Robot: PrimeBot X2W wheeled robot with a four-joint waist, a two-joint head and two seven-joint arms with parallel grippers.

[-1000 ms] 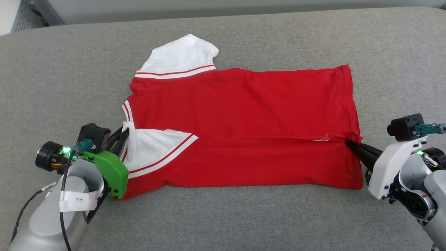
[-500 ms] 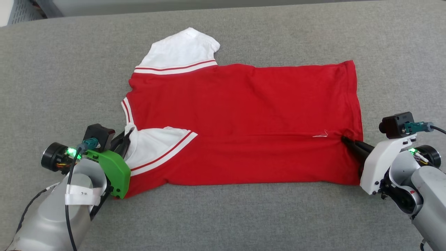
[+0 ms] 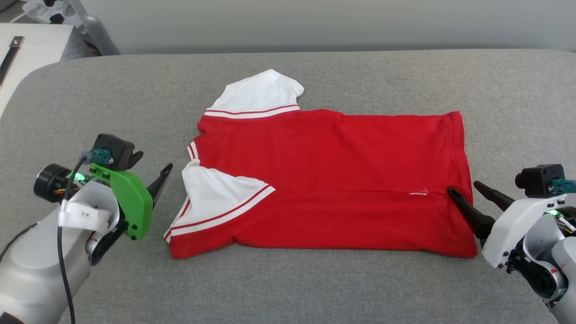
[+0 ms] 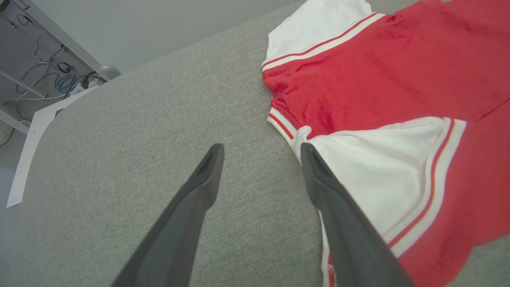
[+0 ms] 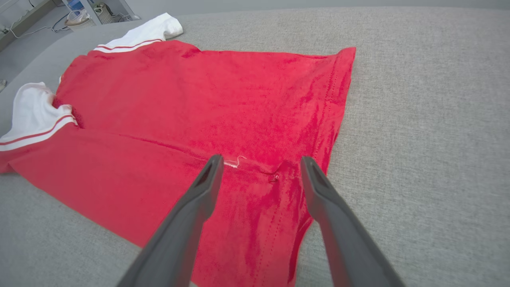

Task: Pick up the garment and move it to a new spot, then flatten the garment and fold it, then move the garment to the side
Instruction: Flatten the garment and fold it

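Garment [image 3: 328, 180] flat on grey fabric surface [image 3: 315, 279], near edge folded over, my left tool [image 4: 261, 146] fingers spread, just beside the white sleeve, my right tool [image 5: 261, 158] jaws apart at the hem, maybe touching cloth

Head cam: high, facing fwd & down over whole garment [image 3: 333, 180]. L wrist cam: low, close, along fingers [image 4: 191, 215], sleeve end. R wrist: same, hem end. Overlap on garment.
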